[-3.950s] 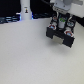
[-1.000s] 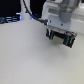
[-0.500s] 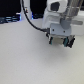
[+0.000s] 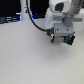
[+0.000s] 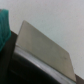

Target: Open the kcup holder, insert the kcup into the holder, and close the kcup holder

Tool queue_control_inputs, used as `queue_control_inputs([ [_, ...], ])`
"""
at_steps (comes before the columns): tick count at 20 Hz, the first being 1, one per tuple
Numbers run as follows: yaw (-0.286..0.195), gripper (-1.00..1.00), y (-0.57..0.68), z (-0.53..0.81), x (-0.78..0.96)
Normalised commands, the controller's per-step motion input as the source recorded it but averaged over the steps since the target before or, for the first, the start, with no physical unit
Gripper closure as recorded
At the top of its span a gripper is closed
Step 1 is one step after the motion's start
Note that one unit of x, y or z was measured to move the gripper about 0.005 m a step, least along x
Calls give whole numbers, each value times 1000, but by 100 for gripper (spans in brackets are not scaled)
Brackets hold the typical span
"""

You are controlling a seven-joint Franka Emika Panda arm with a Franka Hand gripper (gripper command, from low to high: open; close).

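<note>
In the exterior view my white gripper (image 4: 61, 38) hangs over the white table (image 4: 35, 62) at the upper right. Its two dark fingertips (image 4: 52, 36) stand apart, and I see nothing clearly held between them. A black cable (image 4: 36, 22) loops to it from the exterior view's left. The wrist view is blurred. It shows a grey sloped panel (image 5: 42, 47) over a dark body (image 5: 17, 70), which looks like the kcup holder seen close up. A teal-green shape (image 5: 4, 25) sits at the picture's edge. I cannot tell whether it is the kcup.
Dark objects (image 4: 10, 20) stand along the table's far edge at the exterior view's left. The table surface in front of the gripper is plain white.
Since four seconds ago the gripper has tilted and shifted slightly toward the exterior view's right and lower. Over the last half second it has barely moved.
</note>
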Motion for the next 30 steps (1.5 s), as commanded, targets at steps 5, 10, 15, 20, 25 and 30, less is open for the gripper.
queue_control_inputs([
  [5,91,-100,555,54,-542],
  [10,86,-100,504,38,-657],
  [15,59,-100,429,-15,-875],
  [20,71,-100,351,-22,-923],
  [25,82,-100,387,8,-738],
  [30,56,-100,365,444,-261],
])
